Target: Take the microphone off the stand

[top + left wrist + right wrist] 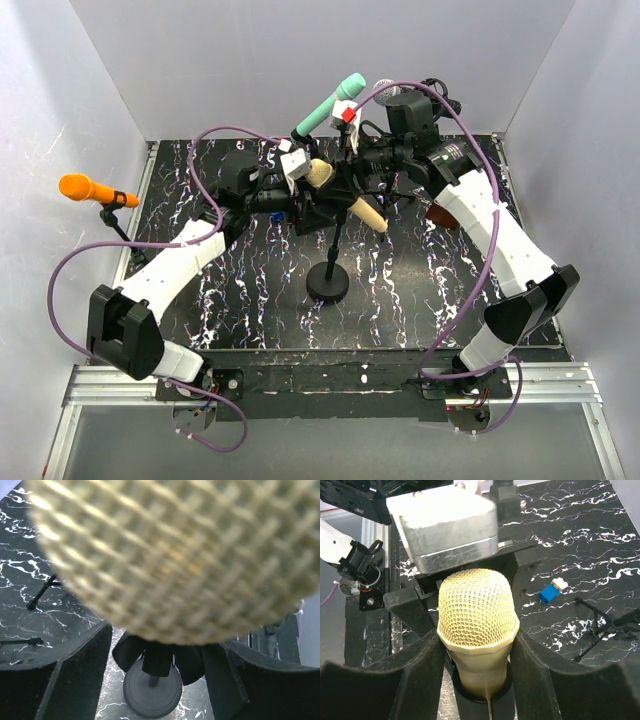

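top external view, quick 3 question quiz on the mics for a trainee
1. Which colour is the microphone between the fingers of the right gripper? a) orange b) cream c) green
2. True or false: the cream microphone is already off its stand.
3. How many microphones show in the top view?

Key:
1. b
2. False: it sits in the stand's clip.
3. Four: the cream one, the orange microphone, the green microphone and the one with a silver-grey mesh head.
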Robot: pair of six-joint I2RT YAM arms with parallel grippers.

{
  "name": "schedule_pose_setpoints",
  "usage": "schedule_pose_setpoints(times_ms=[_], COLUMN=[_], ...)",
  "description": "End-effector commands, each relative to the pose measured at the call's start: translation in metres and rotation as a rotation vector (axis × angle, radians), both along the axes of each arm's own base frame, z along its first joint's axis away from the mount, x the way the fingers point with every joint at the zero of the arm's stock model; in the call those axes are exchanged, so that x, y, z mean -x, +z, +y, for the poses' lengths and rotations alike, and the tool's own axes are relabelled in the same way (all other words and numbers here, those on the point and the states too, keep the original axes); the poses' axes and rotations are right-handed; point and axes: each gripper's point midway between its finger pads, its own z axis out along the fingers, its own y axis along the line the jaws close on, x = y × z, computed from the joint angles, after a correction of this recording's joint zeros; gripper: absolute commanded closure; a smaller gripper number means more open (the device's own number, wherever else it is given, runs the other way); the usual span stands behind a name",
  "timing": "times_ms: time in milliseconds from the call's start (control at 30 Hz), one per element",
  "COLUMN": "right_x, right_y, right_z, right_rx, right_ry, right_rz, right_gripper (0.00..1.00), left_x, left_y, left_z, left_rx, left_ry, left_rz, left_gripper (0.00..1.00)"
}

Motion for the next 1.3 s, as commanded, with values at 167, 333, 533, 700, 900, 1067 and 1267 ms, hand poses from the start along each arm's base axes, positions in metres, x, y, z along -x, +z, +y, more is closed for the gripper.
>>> schedule_pose_setpoints(times_ms=[167, 333, 533, 700, 900, 1067, 1267], right_x=[-0.003, 0.0, 0.001, -0.001, 0.005, 0.007, 0.015], right_y=[0.035, 0.062, 0.137, 0.203, 0.228, 0.22, 0.151], right_z=[-0.002, -0.003, -0.011, -0.024, -0.041, -0.071, -0.128], right_rx=[-0.068, -0.113, -0.234, -0.362, -0.403, -0.329, -0.107], right_ry=[-0.008, -0.007, -0.07, -0.169, -0.24, -0.359, -0.512], right_rz=[-0.093, -0.132, -0.274, -0.415, -0.473, -0.555, -0.564], right_gripper=[0.8, 0.94, 0.99, 0.99, 0.99, 0.99, 0.99], left_x=[-0.003, -0.005, -0.007, -0.008, -0.011, -0.016, -0.014], left_y=[0.004, 0.004, 0.001, -0.003, 0.0, 0.013, 0.056], left_z=[-0.003, -0.003, -0.001, -0.001, 0.0, 0.007, 0.013], left_rx=[0.013, 0.026, 0.026, 0.022, 0.013, -0.015, -0.001], left_ry=[-0.103, -0.106, -0.089, -0.086, -0.07, -0.003, 0.031], left_rz=[0.064, 0.07, 0.091, 0.1, 0.079, 0.037, -0.019], left_gripper=[0.81, 1.0, 1.0, 1.0, 0.81, 0.27, 0.02])
